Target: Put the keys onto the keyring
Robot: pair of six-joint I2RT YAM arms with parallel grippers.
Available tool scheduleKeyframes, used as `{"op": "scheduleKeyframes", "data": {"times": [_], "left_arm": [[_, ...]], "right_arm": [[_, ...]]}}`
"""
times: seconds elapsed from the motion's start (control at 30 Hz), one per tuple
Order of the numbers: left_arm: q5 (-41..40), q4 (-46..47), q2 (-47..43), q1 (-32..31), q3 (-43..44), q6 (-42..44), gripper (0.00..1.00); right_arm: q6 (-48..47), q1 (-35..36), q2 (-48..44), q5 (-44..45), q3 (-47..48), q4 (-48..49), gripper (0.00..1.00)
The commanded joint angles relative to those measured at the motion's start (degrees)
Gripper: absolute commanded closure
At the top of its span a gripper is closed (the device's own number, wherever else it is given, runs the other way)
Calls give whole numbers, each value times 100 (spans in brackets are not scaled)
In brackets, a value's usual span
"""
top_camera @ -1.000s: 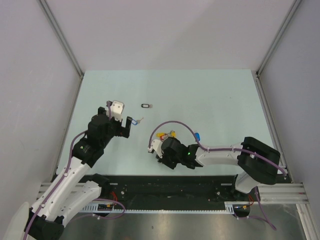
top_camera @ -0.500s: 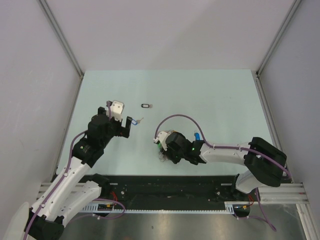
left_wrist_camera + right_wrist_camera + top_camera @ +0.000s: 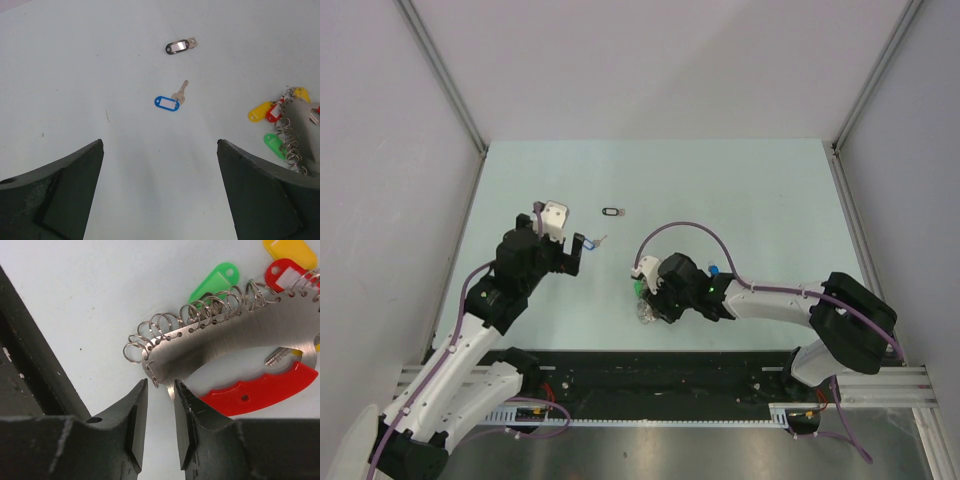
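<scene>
**Worktop.** Pale green flat worktop (image 3: 750,190), enclosed by grey walls on three sides.

**Keyring.** A curved brushed-steel plate with a red plastic band along its inner edge and a row of small wire rings threaded through holes along its outer edge (image 3: 240,345). It lies flat on the worktop near the front edge, about mid-width (image 3: 645,305). Oblong plastic tags are attached to it: a green tag (image 3: 212,282) partway along the row of rings, a red tag (image 3: 285,272) and a yellow tag (image 3: 290,250) at its far end. The left wrist view shows the same cluster at its right margin (image 3: 285,127).

**Right hand** (image 3: 160,390). Low over the worktop at the bare end of the keyring's plate. Its two black fingers stand a little apart, with a narrow gap between them. The tip of the plate sits at the mouth of that gap. Contact between pad and plate cannot be told.

**Left hand** (image 3: 160,145). Raised, to the left of the keyring and apart from it. Its fingers are spread wide and hold nothing.

**Loose keys.** Both lie off the keyring.
- A small silver key with a blue oblong tag (image 3: 170,101) (image 3: 595,241) lies flat to the left of the keyring and further back, in front of the left hand.
- A small silver key with a black-rimmed oblong tag (image 3: 180,46) lies further back again from the keyring (image 3: 612,211).
</scene>
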Motion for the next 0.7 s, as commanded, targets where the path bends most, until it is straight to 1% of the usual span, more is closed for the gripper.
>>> {"op": "scheduleKeyframes", "data": {"times": [0.0,0.13,0.6,0.67], "left_arm": [[112,183,8,56,-26,-58,0],[139,183,17,56,-17,-58,0],[209,165,52,56,-17,-49,0],[227,157,61,56,-17,-49,0]], "right_arm": [[-211,-63,46,-433,205,104,69],[-255,-63,249,-486,301,42,71],[-387,-54,477,-433,328,147,80],[-404,-45,478,-442,328,139,89]]}}
